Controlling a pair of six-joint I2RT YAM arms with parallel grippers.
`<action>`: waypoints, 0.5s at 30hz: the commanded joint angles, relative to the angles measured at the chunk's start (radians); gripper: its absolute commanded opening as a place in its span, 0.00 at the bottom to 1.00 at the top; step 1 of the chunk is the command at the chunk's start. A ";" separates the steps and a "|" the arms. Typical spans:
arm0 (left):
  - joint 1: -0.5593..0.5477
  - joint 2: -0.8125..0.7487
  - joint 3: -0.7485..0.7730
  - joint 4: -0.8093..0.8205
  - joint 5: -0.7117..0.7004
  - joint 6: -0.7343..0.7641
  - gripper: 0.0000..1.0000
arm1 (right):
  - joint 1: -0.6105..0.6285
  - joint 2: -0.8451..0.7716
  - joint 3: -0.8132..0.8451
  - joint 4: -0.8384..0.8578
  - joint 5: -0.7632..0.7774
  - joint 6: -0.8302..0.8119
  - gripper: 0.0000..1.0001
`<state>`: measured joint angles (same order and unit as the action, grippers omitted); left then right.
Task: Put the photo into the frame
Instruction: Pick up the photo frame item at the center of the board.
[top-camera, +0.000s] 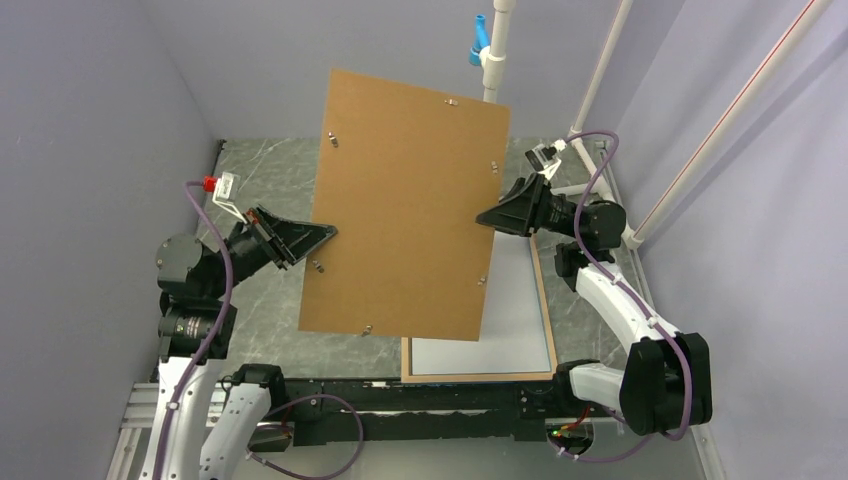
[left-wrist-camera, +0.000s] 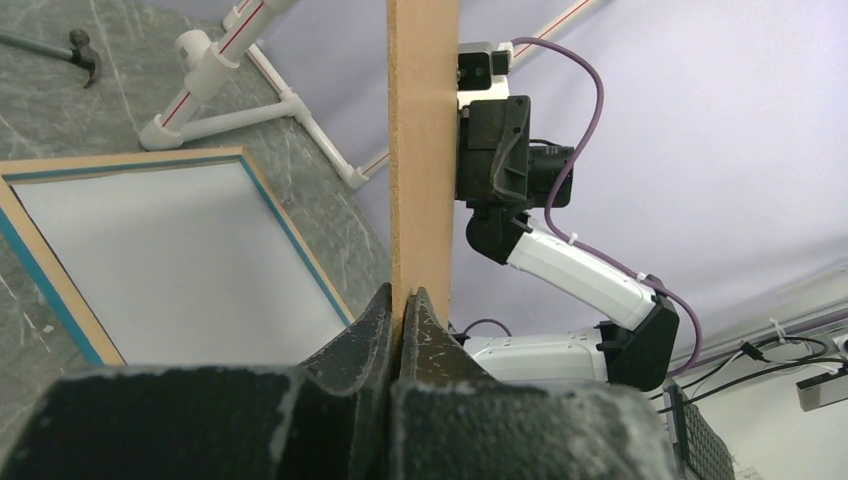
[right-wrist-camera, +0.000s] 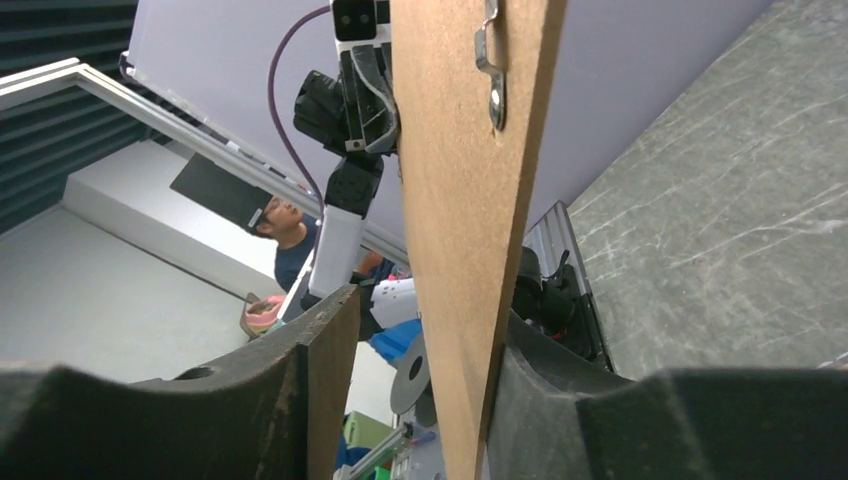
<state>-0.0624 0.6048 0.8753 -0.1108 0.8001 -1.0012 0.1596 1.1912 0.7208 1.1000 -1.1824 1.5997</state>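
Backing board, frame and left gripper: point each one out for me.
backing board (top-camera: 405, 220), top view, middle of brown face
frame (top-camera: 480, 377), top view, near wooden edge
left gripper (top-camera: 328, 231), top view, fingertips at board's left edge

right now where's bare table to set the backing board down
Bare table shows far left, between the left wall and the lifted backing board. Near right is crowded: the frame lies there. Under the board is hidden.

Pale lavender walls (top-camera: 90, 120) enclose the grey marbled surface (top-camera: 270, 180) at 9, 12 and 3 o'clock. White upright pipe (top-camera: 495, 70) with blue fitting (top-camera: 481, 38) at 12 o'clock. Slanted white pipes (top-camera: 733, 120) against the wall at 2 o'clock. Lighting even, diffuse.
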 joint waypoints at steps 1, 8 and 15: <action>0.001 0.016 -0.026 0.023 -0.038 0.048 0.00 | 0.031 -0.030 0.059 0.156 -0.012 0.063 0.43; 0.000 0.022 -0.010 -0.096 -0.096 0.133 0.04 | 0.032 -0.062 0.089 0.024 -0.017 -0.024 0.00; 0.001 0.035 0.015 -0.220 -0.166 0.217 0.77 | 0.032 -0.149 0.233 -0.767 0.046 -0.531 0.00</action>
<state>-0.0658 0.6220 0.8600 -0.2329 0.7223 -0.8932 0.1844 1.1217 0.8070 0.7887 -1.2034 1.4204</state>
